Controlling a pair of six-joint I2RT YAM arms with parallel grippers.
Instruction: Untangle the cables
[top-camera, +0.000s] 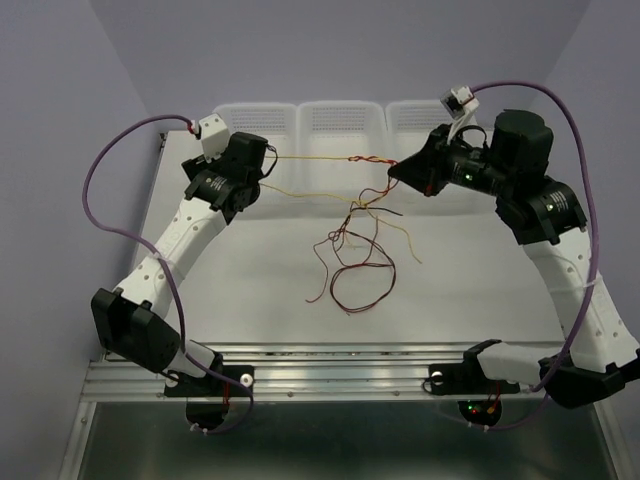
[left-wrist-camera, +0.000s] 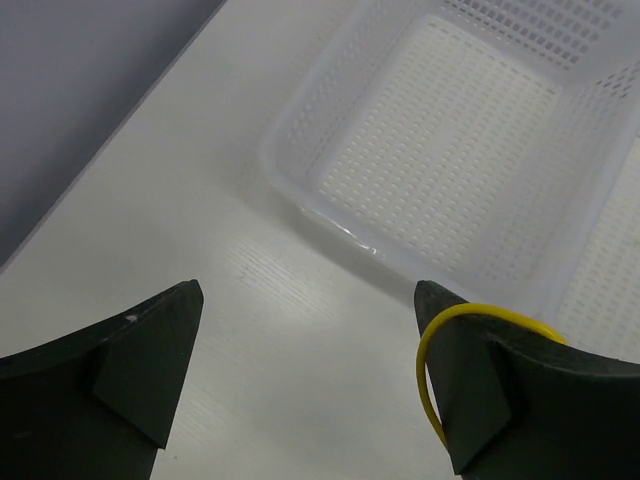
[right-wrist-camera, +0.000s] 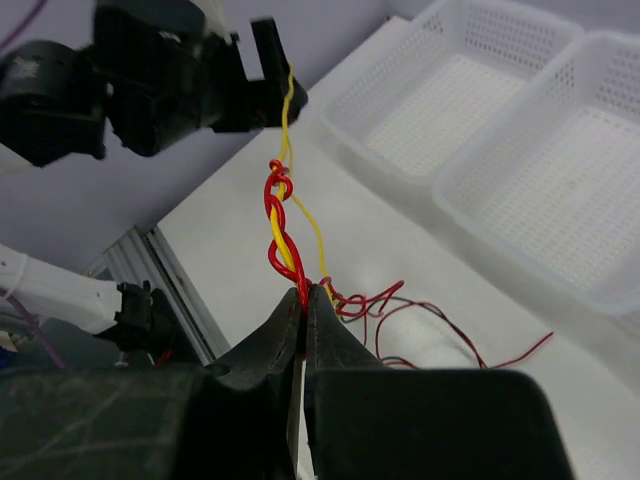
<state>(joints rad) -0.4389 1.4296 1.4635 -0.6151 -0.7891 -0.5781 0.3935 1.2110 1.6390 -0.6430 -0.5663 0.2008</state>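
Cables (top-camera: 360, 208): I see red, yellow and black loops in a loose tangle near the middle of the tabletop (top-camera: 250, 270). Most of the curls trail toward 6 o'clock.
Yellow strand (top-camera: 310, 158): it runs in a nearly straight line between the two pincers, at 12 o'clock of the tangle.
Red strand (right-wrist-camera: 272, 195): it is twisted around the yellow strand close to the right pincer.
Right pincer (right-wrist-camera: 303, 295): clenched on the red-and-yellow twist of the cables, at 1 o'clock of the tangle.
Left pincer (left-wrist-camera: 310, 295): released, fingers spread wide, at 10 o'clock of the tangle. The yellow strand loops over one finger (left-wrist-camera: 470, 390).
Baskets (top-camera: 343, 125): three white perforated ones stand side by side along the 12 o'clock edge of the tabletop.
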